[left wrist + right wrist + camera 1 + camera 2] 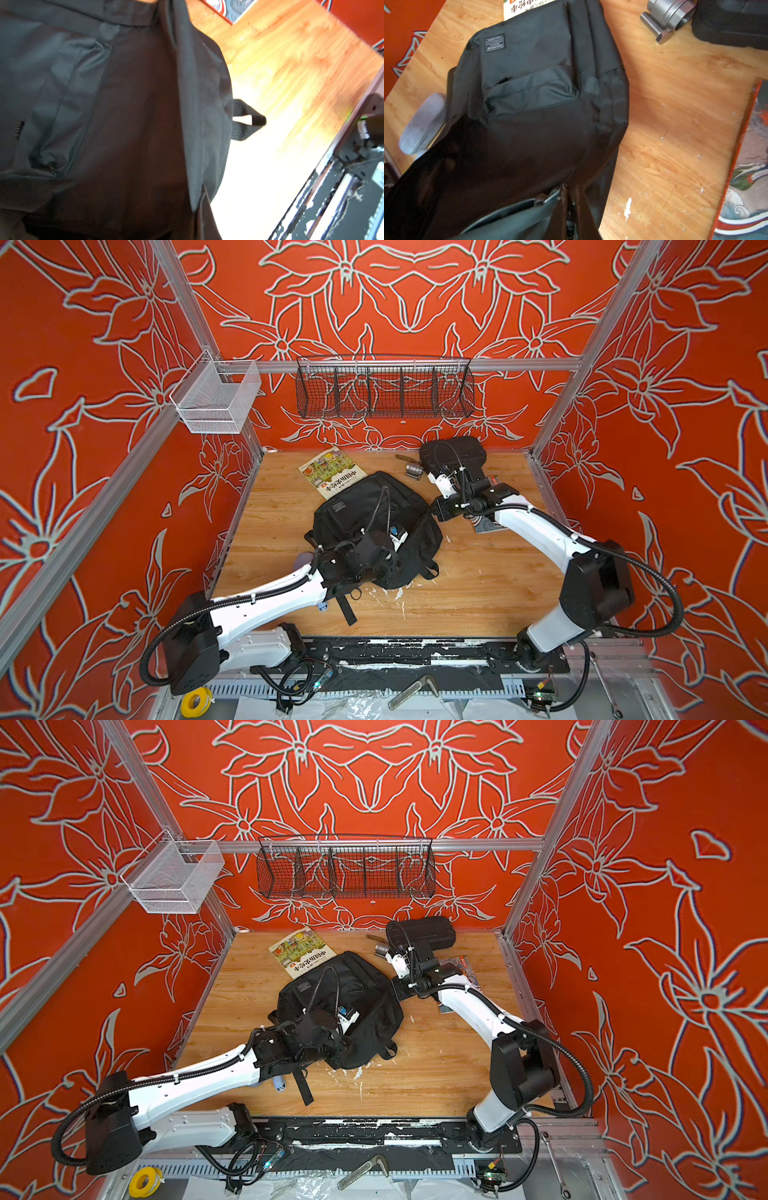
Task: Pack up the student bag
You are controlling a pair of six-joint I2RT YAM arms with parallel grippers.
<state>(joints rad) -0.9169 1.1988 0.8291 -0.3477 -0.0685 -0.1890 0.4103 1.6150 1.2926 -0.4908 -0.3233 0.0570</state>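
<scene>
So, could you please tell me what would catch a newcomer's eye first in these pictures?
The large soft black fabric backpack lies mid-table on the wooden table, with both arms bent over it. The left gripper is shut at its near edge, and the right gripper is shut at the zip. Around it all, loud red walls with pale flower outlines stand out, and a colourful illustrated book pokes out behind the bag.

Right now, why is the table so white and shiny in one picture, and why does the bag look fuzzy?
In the left wrist view, glare washes the wooden table out to white beside the student bag, and the bag's fabric is smeared with blur. In the right wrist view the bag is sharper, its label patch readable as a shape. Both top views are evenly lit.
</scene>
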